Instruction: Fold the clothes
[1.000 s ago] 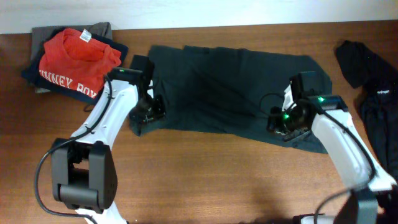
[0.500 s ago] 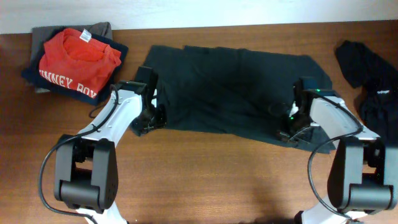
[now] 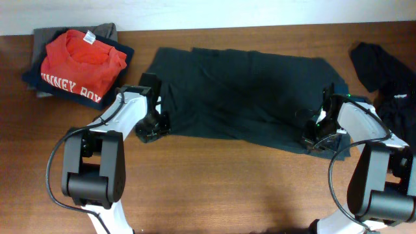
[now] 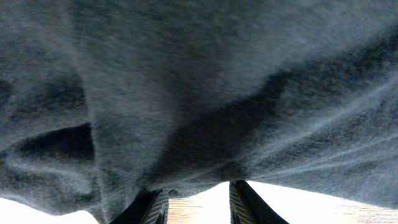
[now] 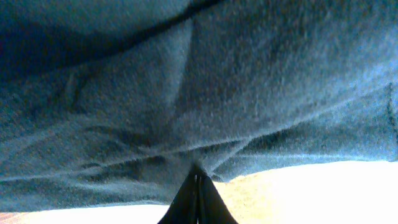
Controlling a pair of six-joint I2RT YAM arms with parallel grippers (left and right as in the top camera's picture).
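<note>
T-shirt, dark charcoal, lies spread flat across the middle of the wooden table, reaching toward 12 o'clock, with soft wrinkles and its long side running from 9 to 3 o'clock. The left gripper sits at the shirt's 8 o'clock corner. In its wrist view the two fingers stand a narrow gap apart with bare wood showing between them, and the cloth edge drapes over their tips. The right gripper is at the shirt's 4 o'clock corner. Its fingers are pressed together, and creases in the fabric run into their tips, so a pinch of the hem is caught there. A red shirt tops a folded pile at the table's 10 o'clock. A black garment lies crumpled at 3 o'clock, apart from the T-shirt.
</note>
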